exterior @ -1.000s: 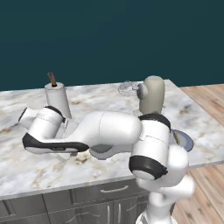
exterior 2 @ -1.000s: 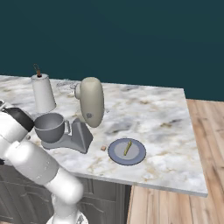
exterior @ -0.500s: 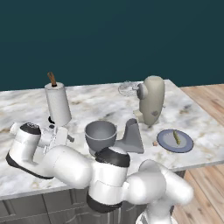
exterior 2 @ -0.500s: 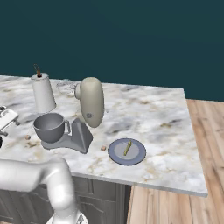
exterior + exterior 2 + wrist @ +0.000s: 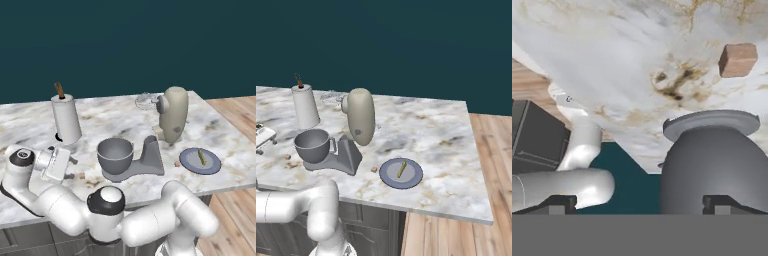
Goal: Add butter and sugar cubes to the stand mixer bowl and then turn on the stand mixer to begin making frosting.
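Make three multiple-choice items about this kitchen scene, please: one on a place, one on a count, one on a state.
1. Where does the butter lie?
A. in the bowl
B. on the blue-grey plate
C. beside the paper-towel roll

2. How many sugar cubes lie on the counter in the right base view?
A. two
B. four
C. none

3. What is the state of the bowl?
A. upright on the mixer base, empty
B. tipped on its side
C. filled with butter

Answers:
1. B: the thin yellow-green stick rests on the plate, right of the mixer.
2. A: one cube lies left of the bowl and another cube sits between the mixer base and the plate.
3. A: the left base view looks into the bowl, and its inside is bare grey.
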